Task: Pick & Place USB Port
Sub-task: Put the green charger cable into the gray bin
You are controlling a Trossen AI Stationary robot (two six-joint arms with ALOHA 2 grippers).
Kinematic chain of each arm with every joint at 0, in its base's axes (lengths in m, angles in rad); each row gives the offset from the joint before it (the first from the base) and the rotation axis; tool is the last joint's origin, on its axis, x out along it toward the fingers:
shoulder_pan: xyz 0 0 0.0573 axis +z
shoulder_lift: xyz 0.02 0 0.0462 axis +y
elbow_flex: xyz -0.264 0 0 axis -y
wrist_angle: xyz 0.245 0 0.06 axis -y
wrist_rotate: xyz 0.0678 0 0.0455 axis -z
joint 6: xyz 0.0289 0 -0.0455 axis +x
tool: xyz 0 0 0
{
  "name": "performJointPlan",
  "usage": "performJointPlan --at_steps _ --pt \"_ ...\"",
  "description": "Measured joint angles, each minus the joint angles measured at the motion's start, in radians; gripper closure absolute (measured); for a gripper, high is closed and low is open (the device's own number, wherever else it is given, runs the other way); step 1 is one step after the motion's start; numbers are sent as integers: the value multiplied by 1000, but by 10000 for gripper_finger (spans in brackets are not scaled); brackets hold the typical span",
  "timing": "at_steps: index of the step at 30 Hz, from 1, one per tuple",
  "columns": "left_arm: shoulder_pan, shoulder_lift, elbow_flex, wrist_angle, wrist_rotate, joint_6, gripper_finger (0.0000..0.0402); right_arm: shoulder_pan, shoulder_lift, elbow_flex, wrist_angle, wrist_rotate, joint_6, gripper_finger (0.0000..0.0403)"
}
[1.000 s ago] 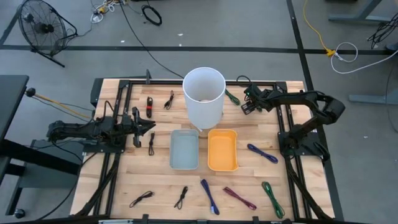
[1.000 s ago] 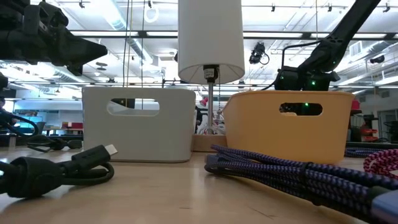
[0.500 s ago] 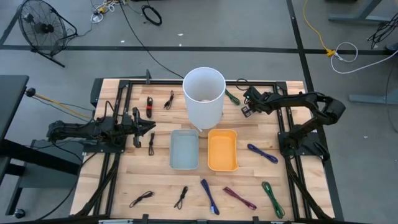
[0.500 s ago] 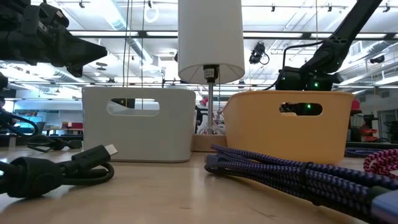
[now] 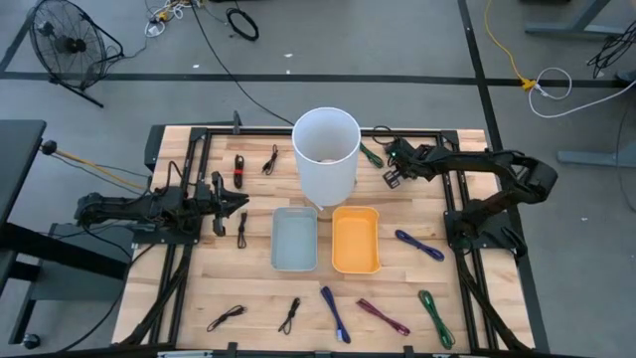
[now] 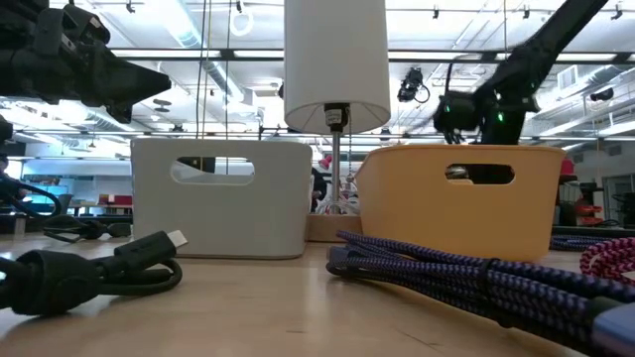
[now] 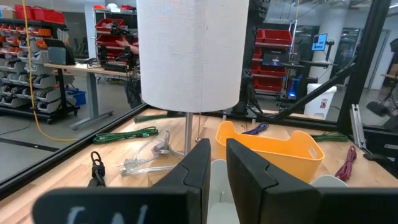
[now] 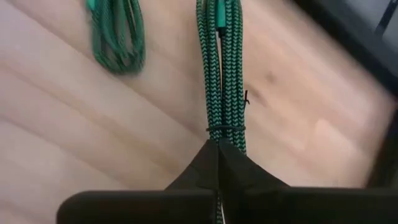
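Observation:
A green braided USB cable (image 8: 222,74), tied in a bundle, lies beside the white lamp (image 5: 326,149) at the table's far right; the high view shows it as a green streak (image 5: 371,154). My right gripper (image 5: 386,157) is shut on it and stands above the orange bin's rim in the low view (image 6: 461,109). My left gripper (image 5: 243,204) waits at the table's left, level and pointing at the bins, with a narrow empty gap between its fingers (image 7: 213,168). My right gripper pinches the green cable bundle between its two fingers, just behind the thin tie around the bundle (image 8: 222,132). The fingers lie along the bundle, which runs straight on ahead of them. Whether its far part rests on the table cannot be told.
A grey bin (image 5: 294,239) and an orange bin (image 5: 355,239) stand side by side mid-table. Loose cables lie about: black ones (image 5: 241,227) near the left gripper, a blue one (image 5: 418,244) on the right, several more along the near edge (image 5: 335,313).
My right gripper has shut on the green cable, then risen a little and edged toward the lamp. My left arm has kept still.

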Motion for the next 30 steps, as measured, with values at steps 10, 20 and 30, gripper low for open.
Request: performJointPlan --at_steps 10,20,30 --pt "0 0 0 0 0 0 346 156 -177 126 -260 10 75 403" --pt "0 0 0 0 0 0 346 464 -394 139 -419 -39 271 403" --pt "0 0 0 0 0 -1 346 818 -471 139 -418 22 478 403"
